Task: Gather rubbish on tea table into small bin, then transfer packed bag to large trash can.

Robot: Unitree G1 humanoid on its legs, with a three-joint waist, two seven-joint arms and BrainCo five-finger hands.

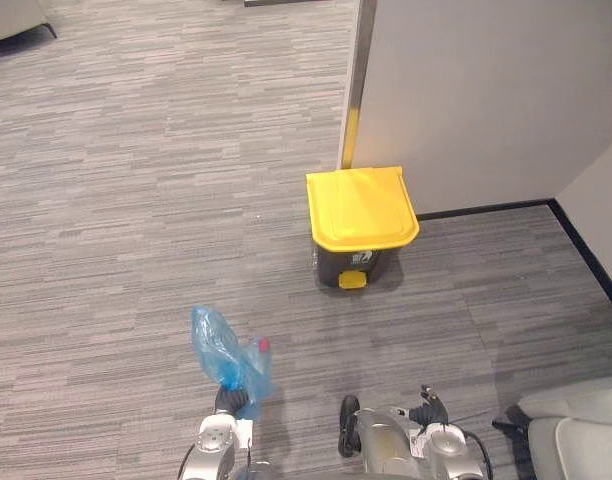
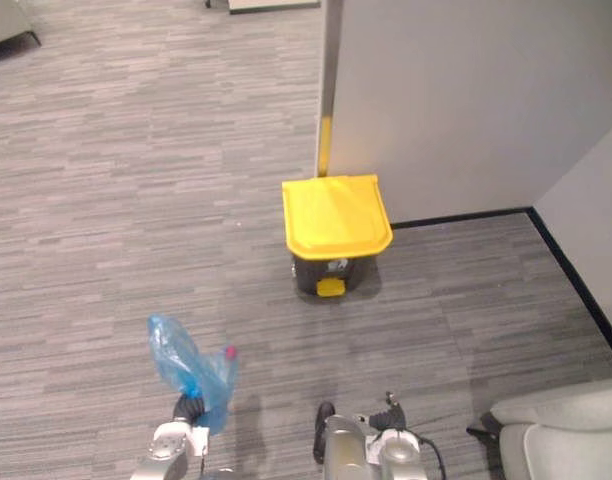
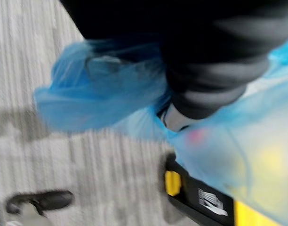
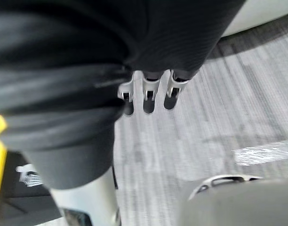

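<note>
Your left hand [image 1: 229, 401] is clenched round the gathered neck of the blue rubbish bag [image 1: 224, 352], so the packed bag is up in the air in front of you, clear of the grey carpet [image 1: 136, 200] and nowhere near dragging; gripping it at the neck keeps the mouth pinched so nothing spills; something pale with a red cap [image 1: 264, 345] shows through the plastic, I can't tell what it is

The yellow-lidded trash can [image 1: 361, 215] stands ahead and a little to your right, backed against the corner of the partition wall [image 1: 466, 90], well apart from the bag; its lid [image 1: 358, 200] is down and the yellow pedal [image 1: 353, 281] faces you, so the can is set up to be opened from your side

Your right hand [image 4: 148, 96] hangs low with fingers loose and nothing in them; leaving it free looks sensible, since the lid has to come up before the bag can go in; a white chair [image 1: 576, 430] sits at your lower right, near that arm

My read: table clearing and bagging are done and this is the carry leg; what's left is to close on the can, get the lid up and drop the bag in; risk is the bag snagging the lid edge if the opening is small
</note>
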